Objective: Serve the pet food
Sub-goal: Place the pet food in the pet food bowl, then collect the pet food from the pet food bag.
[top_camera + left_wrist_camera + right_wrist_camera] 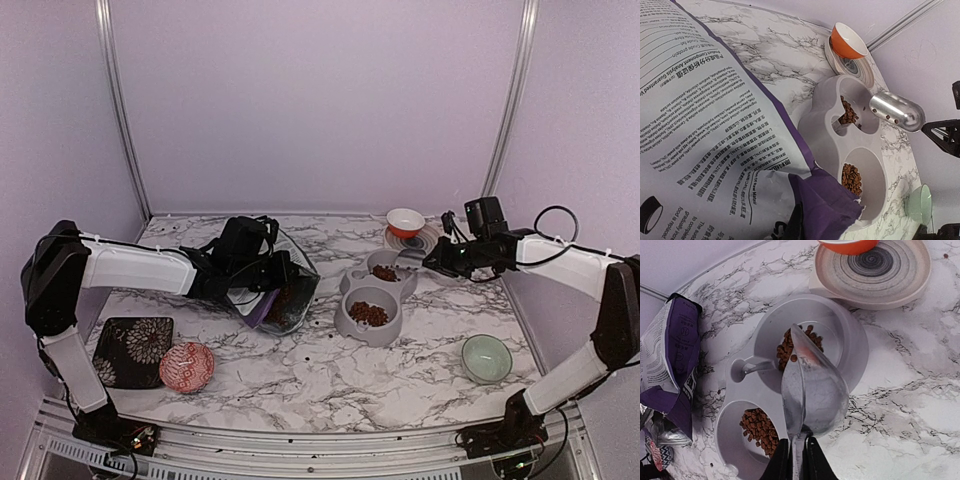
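Observation:
Brown pet food lies in both bowls of the grey feeder [347,322]: one heap in the near bowl [369,313] and one in the far bowl [385,272]. My right gripper [796,460] is shut on the handle of a metal scoop [815,385]. The scoop is tipped over the far bowl, with a pellet [794,358] at its lip. My left gripper [262,275] is shut on the purple-and-white food bag [715,125], held left of the feeder. In the left wrist view the bag hides most of its fingers.
An orange bowl [405,222] sits on a striped saucer [424,241] behind the feeder. A pale green bowl [486,357] stands at the front right. A red patterned bowl [186,366] and a dark floral plate [133,350] are at the front left.

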You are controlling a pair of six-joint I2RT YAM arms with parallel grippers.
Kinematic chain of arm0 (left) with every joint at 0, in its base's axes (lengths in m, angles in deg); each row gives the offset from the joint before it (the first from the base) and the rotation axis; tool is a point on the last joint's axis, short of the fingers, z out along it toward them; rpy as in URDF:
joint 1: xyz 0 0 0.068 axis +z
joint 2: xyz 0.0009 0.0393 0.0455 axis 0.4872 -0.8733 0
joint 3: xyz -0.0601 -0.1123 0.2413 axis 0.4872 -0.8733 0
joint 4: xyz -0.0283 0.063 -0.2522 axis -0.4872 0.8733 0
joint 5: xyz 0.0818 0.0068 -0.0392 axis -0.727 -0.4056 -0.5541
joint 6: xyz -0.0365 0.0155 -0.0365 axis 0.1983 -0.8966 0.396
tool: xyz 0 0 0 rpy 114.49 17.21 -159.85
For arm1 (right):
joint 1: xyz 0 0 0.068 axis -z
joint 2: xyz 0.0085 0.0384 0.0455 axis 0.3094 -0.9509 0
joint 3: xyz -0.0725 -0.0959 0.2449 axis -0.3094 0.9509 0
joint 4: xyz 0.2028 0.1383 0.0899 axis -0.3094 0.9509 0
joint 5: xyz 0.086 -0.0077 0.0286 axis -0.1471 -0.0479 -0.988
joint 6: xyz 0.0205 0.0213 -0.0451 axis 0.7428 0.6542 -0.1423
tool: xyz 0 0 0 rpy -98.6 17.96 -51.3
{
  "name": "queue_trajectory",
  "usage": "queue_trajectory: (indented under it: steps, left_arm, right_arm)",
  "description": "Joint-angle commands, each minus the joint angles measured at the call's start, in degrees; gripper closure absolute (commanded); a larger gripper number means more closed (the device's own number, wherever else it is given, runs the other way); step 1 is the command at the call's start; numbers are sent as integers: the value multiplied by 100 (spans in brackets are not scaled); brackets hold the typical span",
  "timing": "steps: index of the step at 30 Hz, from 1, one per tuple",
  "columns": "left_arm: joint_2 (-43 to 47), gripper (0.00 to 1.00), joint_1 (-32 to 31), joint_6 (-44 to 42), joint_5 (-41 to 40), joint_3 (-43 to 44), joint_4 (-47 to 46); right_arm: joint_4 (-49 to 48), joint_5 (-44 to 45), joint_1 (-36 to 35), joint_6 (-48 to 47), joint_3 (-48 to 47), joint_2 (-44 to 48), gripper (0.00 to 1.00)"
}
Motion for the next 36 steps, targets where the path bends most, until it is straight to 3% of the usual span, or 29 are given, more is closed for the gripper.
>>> queue_trajectory:
  steps: [1,15,36]
  left_arm:
    - [53,100,-120,-10,254,138,-357]
    - [114,100,-120,34,251,50,-375]
    - [106,100,-120,78,240,28,-392]
  right_arm:
    - [88,394,-234,-194,-383,-51,100]
    - [715,1191,-614,-538,-907,-305,100]
    - [769,1230,-656,-587,-951,-334,100]
